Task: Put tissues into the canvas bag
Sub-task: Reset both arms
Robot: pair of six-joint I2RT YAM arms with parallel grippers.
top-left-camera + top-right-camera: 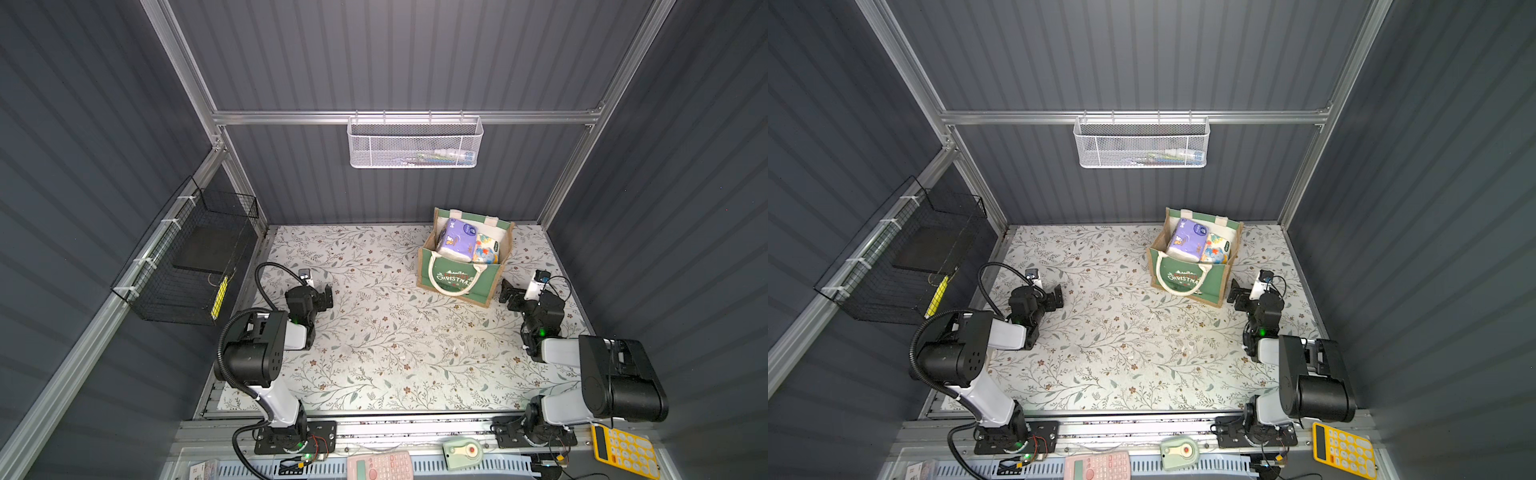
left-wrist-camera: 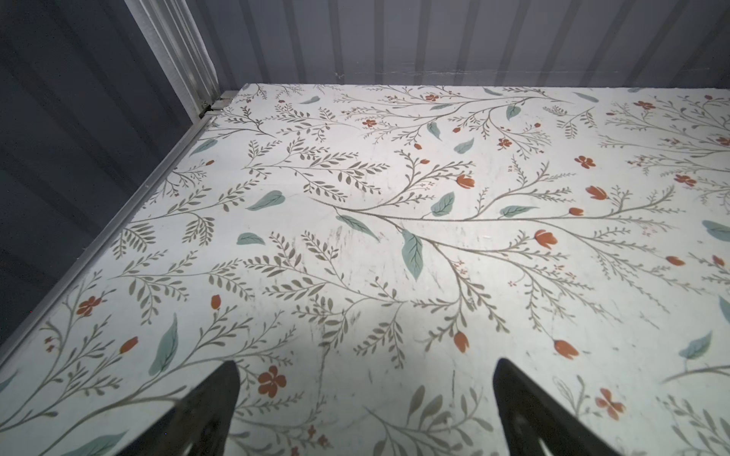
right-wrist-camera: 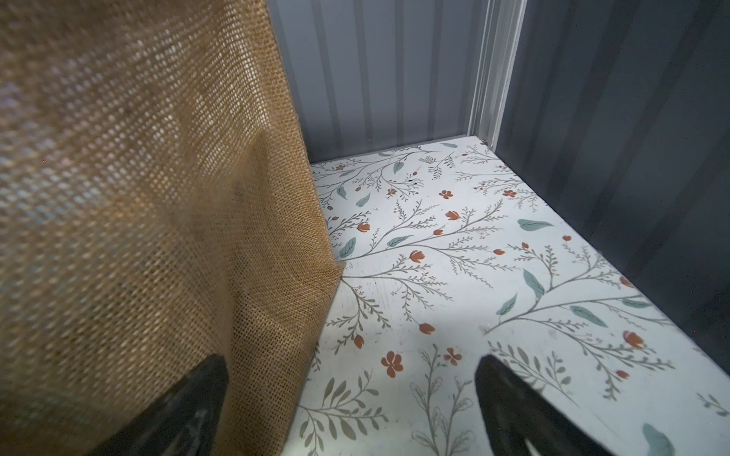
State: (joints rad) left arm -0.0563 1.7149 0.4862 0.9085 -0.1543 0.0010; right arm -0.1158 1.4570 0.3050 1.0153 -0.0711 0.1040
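Tissues (image 1: 459, 243) lay inside the canvas bag (image 1: 484, 286), just right of centre. Right fingers (image 3: 513, 402) stood open beside it; left fingers (image 2: 525, 402) open, well apart.

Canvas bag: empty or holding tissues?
Holding tissues. The canvas bag stands upright and open; a purple pack and a cartoon-printed pack show inside, in both top views.

Read in white capitals on the green front of the canvas bag (image 1: 486, 282) (image 1: 1214, 278), in both top views: "CHRISTMAS". Print on tissues (image 1: 457, 239) inside too small to read. Key markings on pink calculator (image 1: 380, 467) and yellow calculator (image 1: 625, 453) illegible.
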